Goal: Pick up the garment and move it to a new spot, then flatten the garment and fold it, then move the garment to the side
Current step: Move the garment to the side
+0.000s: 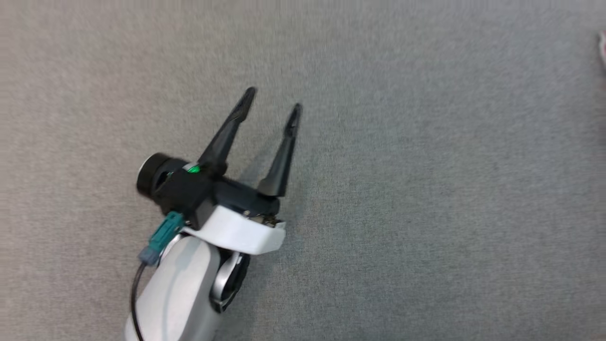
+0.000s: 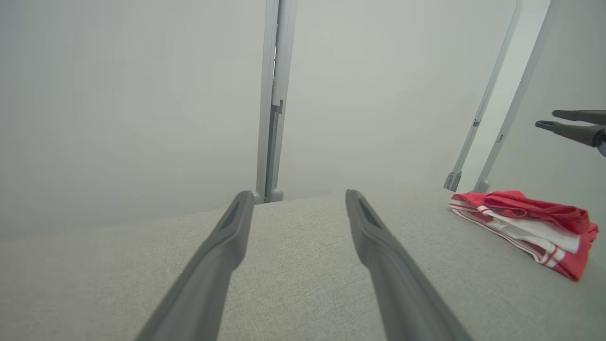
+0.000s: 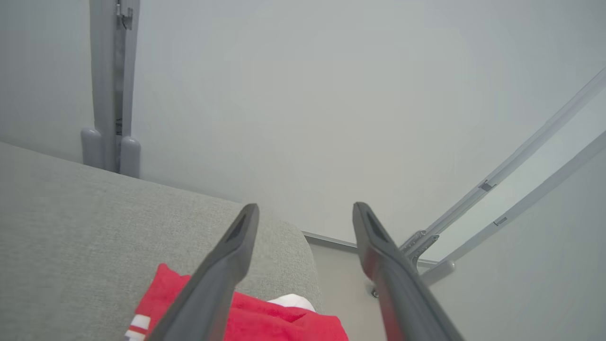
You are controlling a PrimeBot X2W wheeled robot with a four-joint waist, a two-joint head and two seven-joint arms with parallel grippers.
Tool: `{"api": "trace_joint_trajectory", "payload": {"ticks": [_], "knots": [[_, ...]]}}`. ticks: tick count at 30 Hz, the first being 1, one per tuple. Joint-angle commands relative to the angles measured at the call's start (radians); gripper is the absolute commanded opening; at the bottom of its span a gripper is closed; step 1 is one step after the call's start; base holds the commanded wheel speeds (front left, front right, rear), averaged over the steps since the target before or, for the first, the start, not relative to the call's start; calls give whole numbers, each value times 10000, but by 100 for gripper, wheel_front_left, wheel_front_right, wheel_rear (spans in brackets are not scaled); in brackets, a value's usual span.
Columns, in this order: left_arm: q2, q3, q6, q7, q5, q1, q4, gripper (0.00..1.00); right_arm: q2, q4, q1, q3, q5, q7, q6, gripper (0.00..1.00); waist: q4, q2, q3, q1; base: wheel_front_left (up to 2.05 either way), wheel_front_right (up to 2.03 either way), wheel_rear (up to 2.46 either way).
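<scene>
Edge: rounded corner of the grey woven fabric tabletop (image 3: pixel 284 227) just ahead of the right jaws; far rim ahead of the left jaws, pale wall (image 2: pixel 142 118) beyond.
Open room: bare cloth all round the left jaws.
Left gripper (image 1: pixel 273 98): well above the tabletop, fingers spread wide, holding nothing.
Right gripper (image 3: pixel 305 207): above the folded red-and-white striped garment (image 2: pixel 525 227), fingers wide apart, gripping nothing.
Lie of the garment: flat by the corner, under the right jaws, well right of the left jaws; long axis slanting away from the far rim.
</scene>
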Motion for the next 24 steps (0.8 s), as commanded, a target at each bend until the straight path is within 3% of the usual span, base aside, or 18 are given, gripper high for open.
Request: {"api": "trace_joint_trajectory", "payload": {"ticks": [1,12,18,24], "knots": [[53,98,40,-7,72,151,5,100,63,-27,215,32,37,-95,-8,100,31,0,-821,0,0,0,0],[47,2014,-96,-7,162,2025,-8,100,2348,-2269,2703,-33,510,-565,-8,100,524,0,-2785,0,0,0,0],[42,2688,273,-9,19,2842,705,100,4103,-3942,4778,-1204,-315,-577,-7,100,725,0,-3391,0,0,0,0],[45,2912,204,-7,-142,3504,766,100,5970,-5277,6695,-2168,-1510,-578,-7,100,731,0,-3843,0,0,0,0]]}}
